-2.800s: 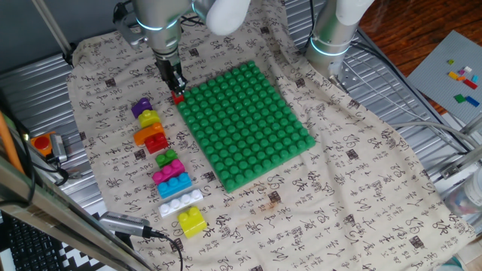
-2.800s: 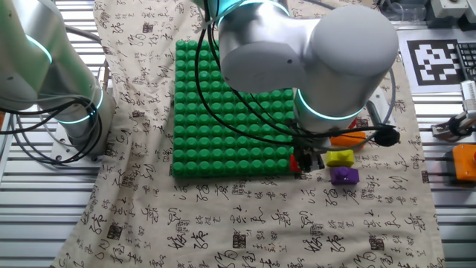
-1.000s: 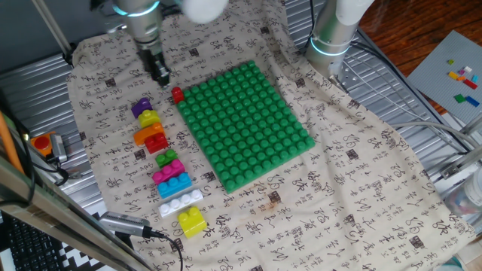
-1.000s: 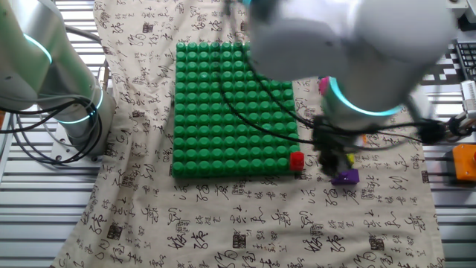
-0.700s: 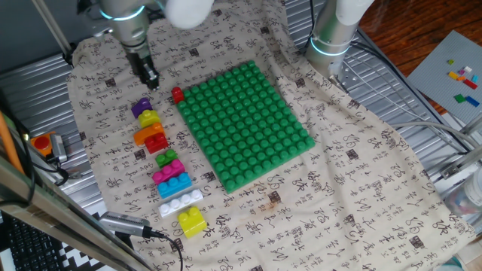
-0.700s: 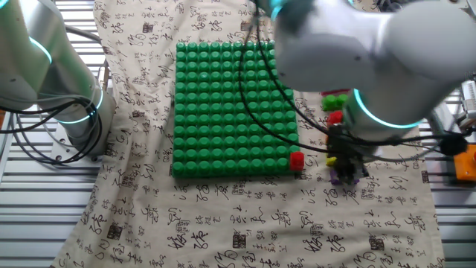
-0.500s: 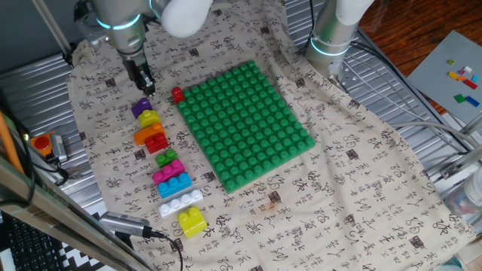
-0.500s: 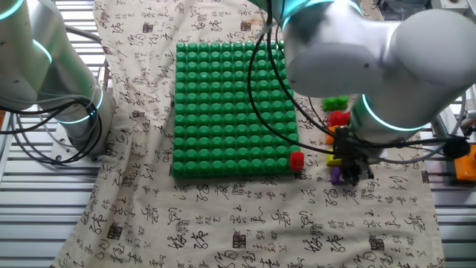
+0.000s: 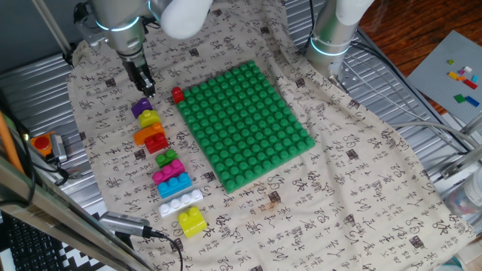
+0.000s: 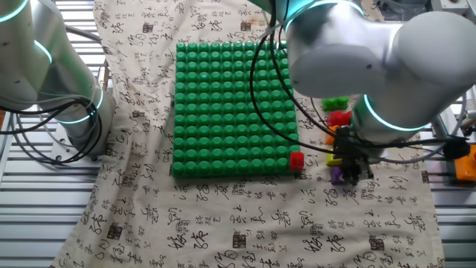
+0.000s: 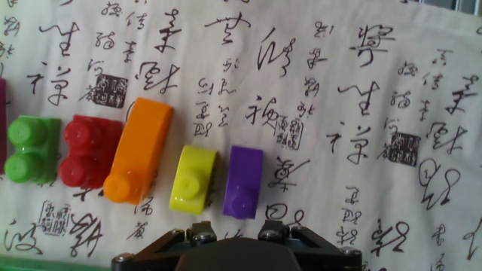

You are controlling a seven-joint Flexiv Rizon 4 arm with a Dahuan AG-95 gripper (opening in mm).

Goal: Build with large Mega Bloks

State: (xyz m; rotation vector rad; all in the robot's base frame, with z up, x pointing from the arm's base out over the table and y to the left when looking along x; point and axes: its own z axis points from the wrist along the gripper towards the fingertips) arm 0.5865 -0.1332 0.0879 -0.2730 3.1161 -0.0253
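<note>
In one fixed view, the gripper [image 9: 147, 92] had left the green baseplate [image 9: 246, 124] and stood at about ten o'clock of it, just above the purple brick [image 9: 141, 107] that heads the row of loose Mega Bloks on the cloth [image 9: 361, 173]; the small red brick [image 9: 178, 95], carried at the fingers some seconds before, now sat alone at the plate's ten-o'clock corner, apart from the gripper; the row ran on toward six o'clock through the yellow brick [image 9: 149, 118], the orange brick [image 9: 147, 134], a second red brick [image 9: 157, 142], green, pink, blue, white and another yellow; whether the fingers stood wide or narrow could not be told here.

In the other fixed view, the arm's bulk hid much; the small red brick [image 10: 296, 161] rested at the plate's five-o'clock corner, seemingly seated on it, and the gripper [image 10: 352, 171] hung at three o'clock of it, over the purple brick [image 10: 336, 175].

In the hand view, the purple brick [image 11: 244, 181] lay just above the fingertips, the yellow brick [image 11: 193, 179] just apart from it at nine o'clock, then the orange brick [image 11: 139, 150]; both fingertips showed, standing apart, and nothing was held.

The first placement looked done, and the purple brick seemed the next pick.
</note>
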